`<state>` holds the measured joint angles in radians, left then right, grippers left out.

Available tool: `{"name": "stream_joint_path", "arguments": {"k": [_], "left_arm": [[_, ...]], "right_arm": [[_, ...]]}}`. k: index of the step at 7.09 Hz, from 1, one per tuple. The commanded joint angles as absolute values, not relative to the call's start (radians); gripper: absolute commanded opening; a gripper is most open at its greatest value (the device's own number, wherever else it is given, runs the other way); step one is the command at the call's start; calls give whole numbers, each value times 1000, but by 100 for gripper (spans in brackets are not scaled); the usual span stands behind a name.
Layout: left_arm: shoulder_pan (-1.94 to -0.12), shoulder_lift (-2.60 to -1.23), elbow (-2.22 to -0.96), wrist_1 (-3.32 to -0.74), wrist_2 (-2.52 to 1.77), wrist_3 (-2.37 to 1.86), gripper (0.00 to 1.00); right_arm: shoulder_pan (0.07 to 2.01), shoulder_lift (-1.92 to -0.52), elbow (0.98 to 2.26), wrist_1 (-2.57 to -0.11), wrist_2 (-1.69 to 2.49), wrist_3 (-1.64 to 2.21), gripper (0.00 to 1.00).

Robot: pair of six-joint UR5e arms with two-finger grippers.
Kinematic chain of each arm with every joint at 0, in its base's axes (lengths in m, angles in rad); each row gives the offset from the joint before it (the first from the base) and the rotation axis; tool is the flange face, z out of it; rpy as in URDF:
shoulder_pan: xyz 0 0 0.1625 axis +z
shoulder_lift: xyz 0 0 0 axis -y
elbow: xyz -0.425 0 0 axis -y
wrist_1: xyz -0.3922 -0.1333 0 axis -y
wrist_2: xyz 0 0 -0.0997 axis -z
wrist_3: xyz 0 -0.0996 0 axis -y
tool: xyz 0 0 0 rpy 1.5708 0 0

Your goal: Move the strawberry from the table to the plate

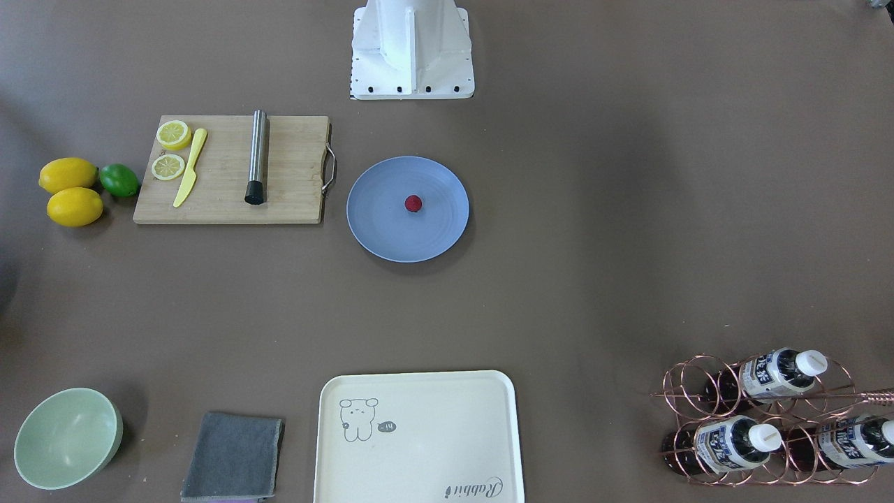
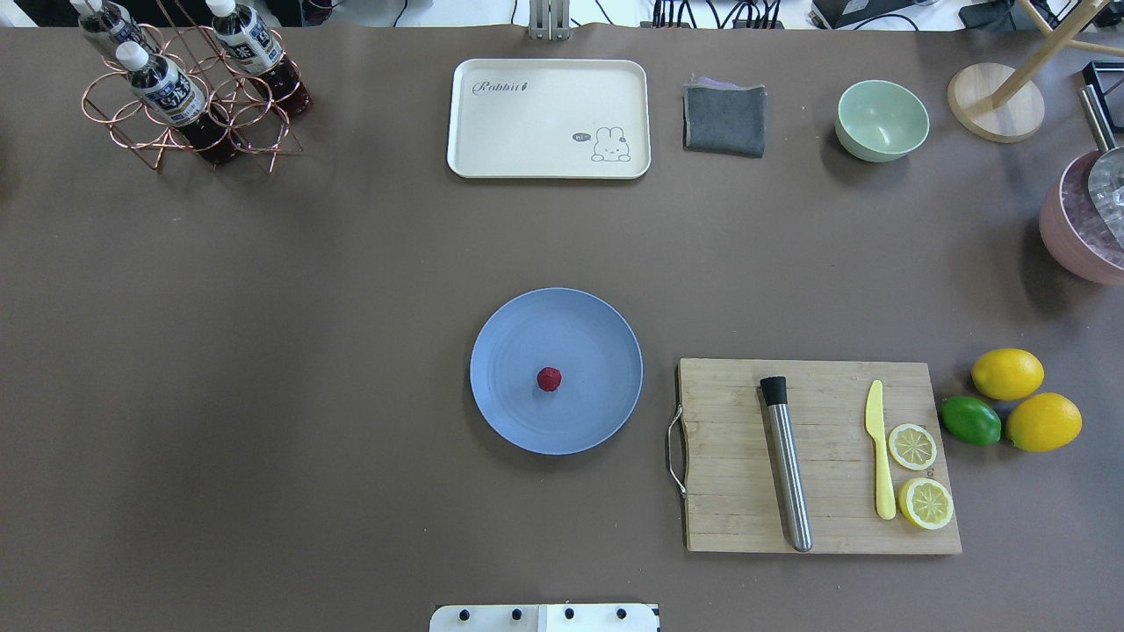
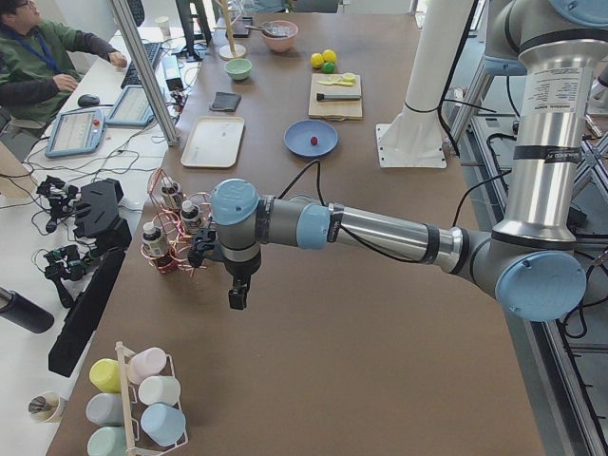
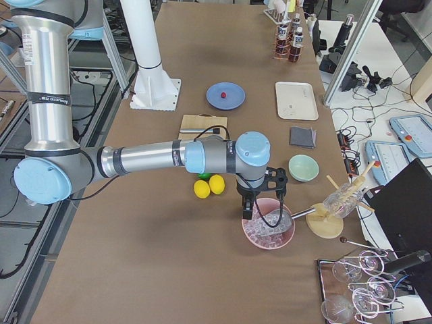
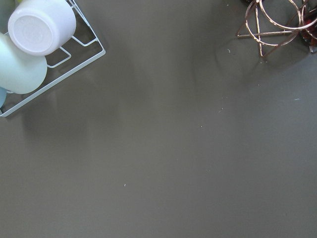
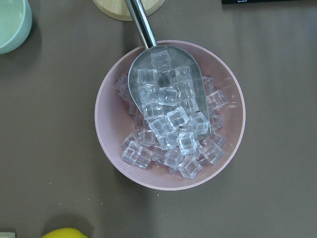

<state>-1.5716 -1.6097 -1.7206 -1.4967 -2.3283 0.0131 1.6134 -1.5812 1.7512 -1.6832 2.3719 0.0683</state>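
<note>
The small dark-red strawberry [image 1: 413, 203] [image 2: 549, 379] lies on the round blue plate [image 1: 391, 230] [image 2: 527, 417], near its middle, on the brown table [image 1: 594, 279]. No gripper is near it. My left gripper [image 3: 237, 296] hangs over bare table at the far left end, beside the copper bottle rack [image 3: 176, 237]. Over the pink bowl of ice cubes [image 4: 268, 233] [image 6: 114, 124] at the right end hangs my right gripper [image 4: 248, 213]. Only the side views show the grippers, so I cannot tell whether either one is open or shut.
A wooden cutting board [image 2: 729, 439] with a steel muddler [image 2: 786, 465], a yellow knife and lemon slices lies right of the plate. Two lemons and a lime [image 2: 970, 420] sit beyond it. A cream tray [image 2: 549, 118], grey cloth, green bowl [image 2: 881, 120] and cup rack [image 5: 29, 44] stand around.
</note>
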Motion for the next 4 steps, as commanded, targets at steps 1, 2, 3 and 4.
{"name": "stream_joint_path", "arguments": {"k": [1, 2, 3, 4], "left_arm": [[-1583, -1560, -1720, -1500, -2322, 14, 98], [-1585, -1552, -1720, -1499, -2322, 12, 98], [-1585, -1552, -1718, -1499, -2322, 12, 98], [-1585, -1555, -1721, -1499, -2322, 15, 98]], "right_arm": [[1618, -1588, 1735, -1684, 2368, 67, 100], [1618, -1583, 1711, -1683, 2365, 67, 100], [1618, -1585, 1710, -1683, 2358, 67, 100], [1617, -1586, 1710, -1683, 2356, 67, 100]]}}
